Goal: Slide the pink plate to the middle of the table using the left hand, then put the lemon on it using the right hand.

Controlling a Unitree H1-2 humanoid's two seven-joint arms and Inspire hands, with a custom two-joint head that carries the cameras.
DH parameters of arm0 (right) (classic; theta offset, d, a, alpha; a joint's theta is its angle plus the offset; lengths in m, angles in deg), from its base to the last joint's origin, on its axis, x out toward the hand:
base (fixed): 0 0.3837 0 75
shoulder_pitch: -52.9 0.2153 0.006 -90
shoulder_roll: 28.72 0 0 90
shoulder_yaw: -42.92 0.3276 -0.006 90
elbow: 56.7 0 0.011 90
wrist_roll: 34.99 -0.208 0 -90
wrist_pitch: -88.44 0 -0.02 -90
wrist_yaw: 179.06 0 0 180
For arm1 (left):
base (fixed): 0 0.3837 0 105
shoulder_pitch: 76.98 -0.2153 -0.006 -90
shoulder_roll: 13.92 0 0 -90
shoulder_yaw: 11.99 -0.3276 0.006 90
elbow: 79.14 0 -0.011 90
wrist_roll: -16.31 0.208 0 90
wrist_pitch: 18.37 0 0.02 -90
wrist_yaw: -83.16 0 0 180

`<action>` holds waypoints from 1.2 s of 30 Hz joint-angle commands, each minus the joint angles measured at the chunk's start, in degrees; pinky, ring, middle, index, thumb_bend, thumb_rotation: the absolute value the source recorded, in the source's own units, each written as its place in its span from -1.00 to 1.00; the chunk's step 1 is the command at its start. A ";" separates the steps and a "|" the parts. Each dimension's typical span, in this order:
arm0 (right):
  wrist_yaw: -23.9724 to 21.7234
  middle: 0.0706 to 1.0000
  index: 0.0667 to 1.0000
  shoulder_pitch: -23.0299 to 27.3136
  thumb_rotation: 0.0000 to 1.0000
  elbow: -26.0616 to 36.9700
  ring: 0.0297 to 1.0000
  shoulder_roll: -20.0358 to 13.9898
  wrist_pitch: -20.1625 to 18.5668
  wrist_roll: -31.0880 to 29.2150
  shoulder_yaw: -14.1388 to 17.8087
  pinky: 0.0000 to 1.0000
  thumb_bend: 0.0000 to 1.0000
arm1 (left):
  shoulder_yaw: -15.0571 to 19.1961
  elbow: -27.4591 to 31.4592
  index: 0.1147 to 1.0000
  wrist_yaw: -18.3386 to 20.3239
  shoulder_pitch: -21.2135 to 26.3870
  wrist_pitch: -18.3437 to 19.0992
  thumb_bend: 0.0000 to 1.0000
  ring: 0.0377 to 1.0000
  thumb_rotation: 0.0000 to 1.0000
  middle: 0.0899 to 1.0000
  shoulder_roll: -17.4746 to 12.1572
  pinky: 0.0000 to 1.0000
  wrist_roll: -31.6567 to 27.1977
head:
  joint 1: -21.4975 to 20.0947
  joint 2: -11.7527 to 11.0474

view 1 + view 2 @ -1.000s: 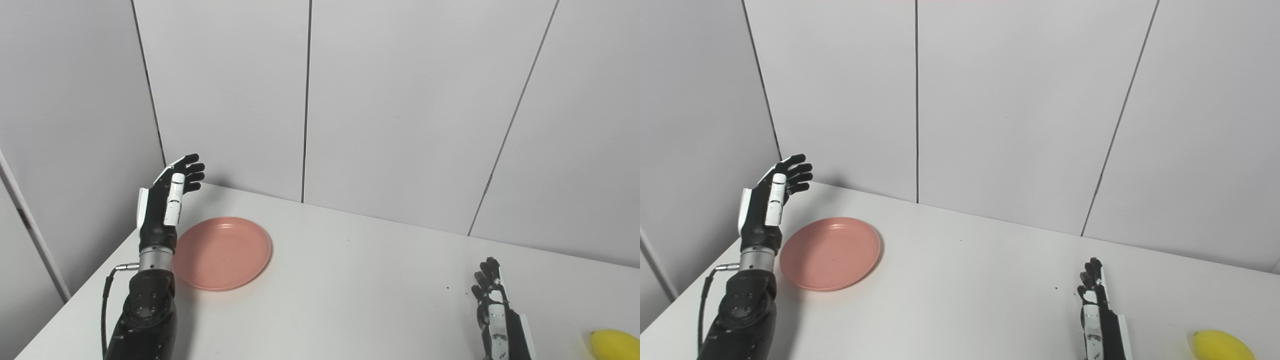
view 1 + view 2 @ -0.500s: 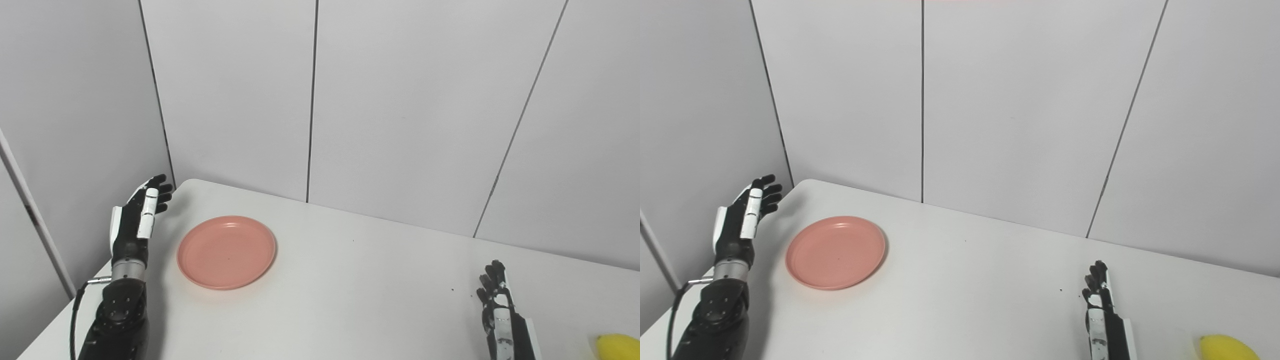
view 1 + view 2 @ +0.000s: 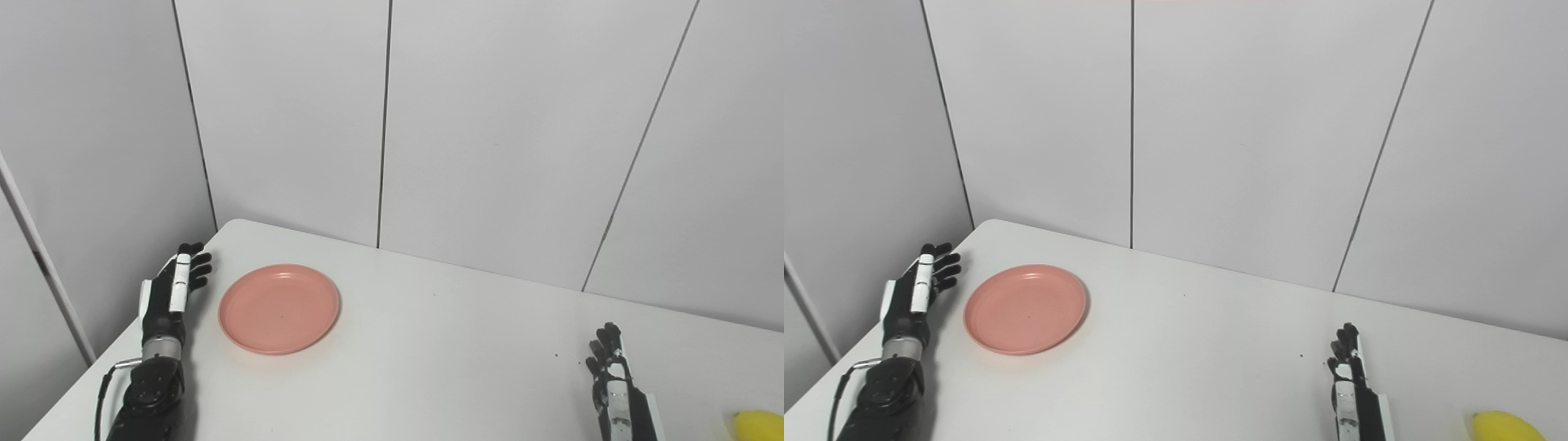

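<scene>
White counter | left hand open, empty, just left of plate; push rightward | right hand open, idle

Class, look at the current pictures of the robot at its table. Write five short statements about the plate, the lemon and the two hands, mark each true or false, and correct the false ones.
1. The pink plate is empty. True.
2. The left hand grips the plate's rim. False: it is open beside the plate, on its left, apart from it.
3. The lemon lies at the near right of the table. True.
4. The right hand holds the lemon. False: it holds nothing, and the lemon lies apart to its right.
5. The plate sits at the table's middle. False: it is toward the left side.
</scene>
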 commanded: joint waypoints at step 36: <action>0.76 1.00 1.00 -0.93 1.00 0.09 1.00 0.73 -0.93 -0.04 0.61 1.00 0.35 | -5.25 3.08 0.53 7.56 2.46 1.16 0.11 0.60 1.00 0.56 4.53 0.62 -2.95 | -0.19 0.57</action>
